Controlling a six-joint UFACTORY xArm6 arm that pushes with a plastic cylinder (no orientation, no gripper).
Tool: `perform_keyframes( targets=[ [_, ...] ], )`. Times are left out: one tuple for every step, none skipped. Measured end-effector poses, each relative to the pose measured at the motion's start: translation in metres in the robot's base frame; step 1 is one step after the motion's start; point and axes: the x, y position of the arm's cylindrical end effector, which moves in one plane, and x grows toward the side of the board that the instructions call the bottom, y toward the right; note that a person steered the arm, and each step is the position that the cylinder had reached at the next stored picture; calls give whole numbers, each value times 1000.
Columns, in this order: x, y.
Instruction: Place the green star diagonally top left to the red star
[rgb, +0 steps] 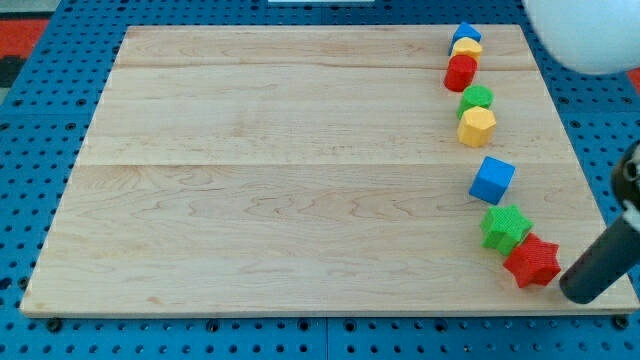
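Note:
The green star lies near the board's lower right, touching the red star on its upper left side. My tip rests at the board's lower right corner, just right of and slightly below the red star, close to it. A blue cube sits just above the green star.
A column of blocks runs up the right side: a yellow block, a green block, a red cylinder, a yellow block and a blue block. The board's right edge is near my tip.

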Motion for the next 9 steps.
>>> perform_keyframes(
  targets=[
    [-13, 1],
    [-29, -32],
    [-40, -64],
    [-71, -101],
    [-83, -118],
    [-107, -102],
    [-117, -115],
    [-134, -139],
    [-155, -112]
  ],
)
